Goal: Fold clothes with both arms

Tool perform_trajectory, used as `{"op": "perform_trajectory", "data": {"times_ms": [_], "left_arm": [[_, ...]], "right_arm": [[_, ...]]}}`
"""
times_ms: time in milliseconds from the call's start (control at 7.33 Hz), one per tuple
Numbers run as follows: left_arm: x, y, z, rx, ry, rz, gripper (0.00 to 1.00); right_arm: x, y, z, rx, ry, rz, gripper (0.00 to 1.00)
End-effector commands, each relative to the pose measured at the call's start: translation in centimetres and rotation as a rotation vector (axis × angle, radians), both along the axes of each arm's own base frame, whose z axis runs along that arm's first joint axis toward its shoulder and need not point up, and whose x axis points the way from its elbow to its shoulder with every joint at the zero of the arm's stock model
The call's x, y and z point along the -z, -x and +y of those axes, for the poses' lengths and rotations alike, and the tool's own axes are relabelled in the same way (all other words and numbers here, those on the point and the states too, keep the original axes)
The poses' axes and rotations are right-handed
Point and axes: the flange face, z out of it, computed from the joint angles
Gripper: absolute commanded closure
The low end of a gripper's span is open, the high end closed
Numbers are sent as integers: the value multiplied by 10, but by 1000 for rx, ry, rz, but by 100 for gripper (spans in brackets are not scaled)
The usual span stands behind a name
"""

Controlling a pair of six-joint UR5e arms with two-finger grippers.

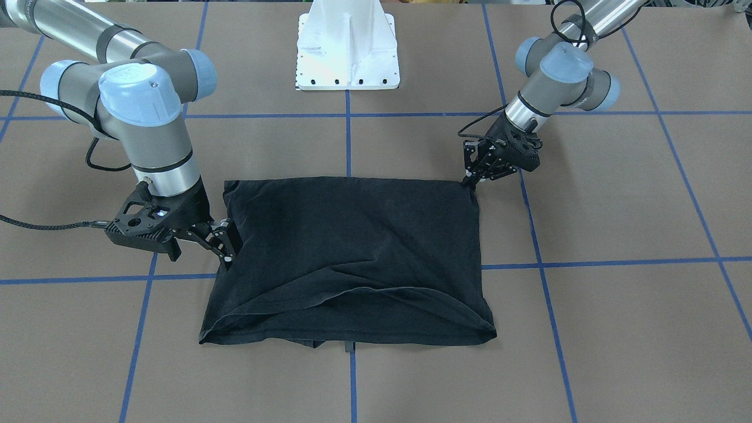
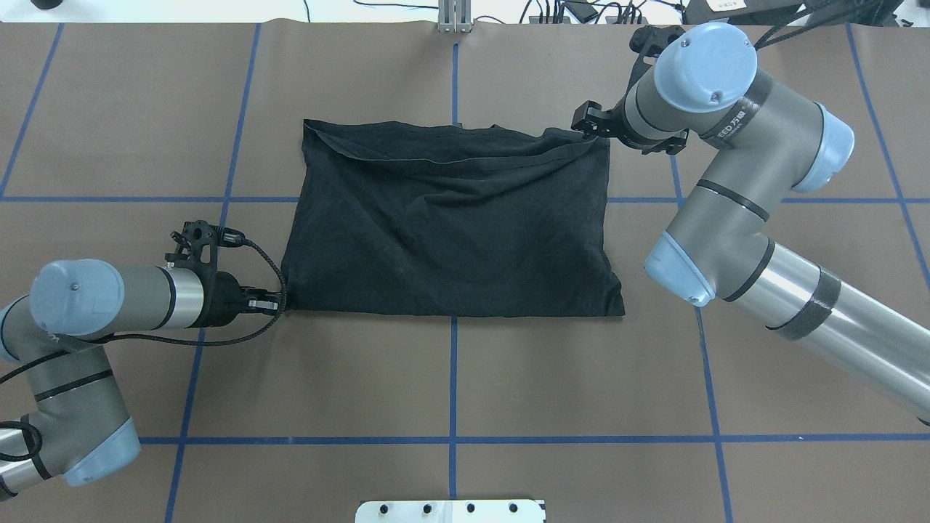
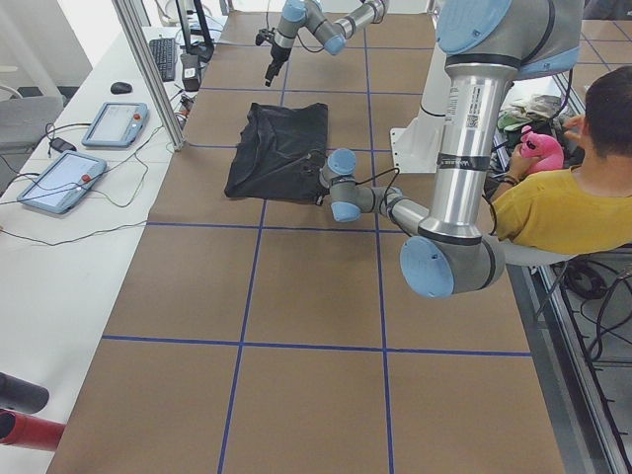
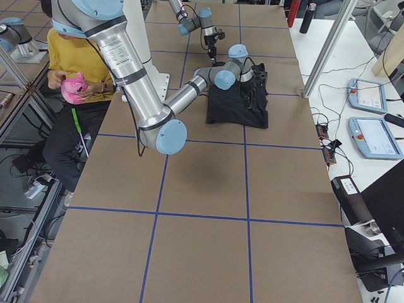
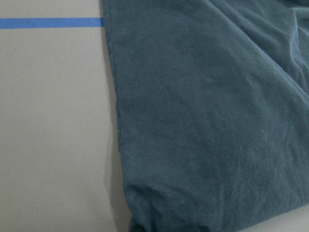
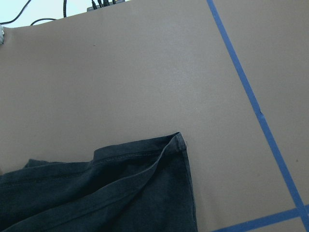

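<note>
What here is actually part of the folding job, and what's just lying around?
Part of the job: black T-shirt, left gripper, right gripper.

Just lying about: white pedestal base, two tablets, keyboard, pink toy held by a seated person.

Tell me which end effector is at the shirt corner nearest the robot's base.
The left end effector, at the T-shirt's near corner; the right end effector is by its far edge.

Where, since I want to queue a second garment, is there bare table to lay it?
Bare: the table strip between the T-shirt and the pedestal base, and the far squares left of the shirt. Crowded: the left gripper at the shirt's near-left corner, the right gripper by its far-right corner.
</note>
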Motion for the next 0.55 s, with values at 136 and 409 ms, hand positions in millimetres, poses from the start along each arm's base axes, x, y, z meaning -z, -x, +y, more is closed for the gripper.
{"op": "perform_trajectory", "data": {"times_ms": [136,409], "left_arm": [[3,13,3,-8,-11,5,100],[-4,27,-15,-12,-123,-52,100]], "right_arm": [[1,0,1,-1,-1,-4,0],[2,0,1,-1,-2,-5,0]]}}
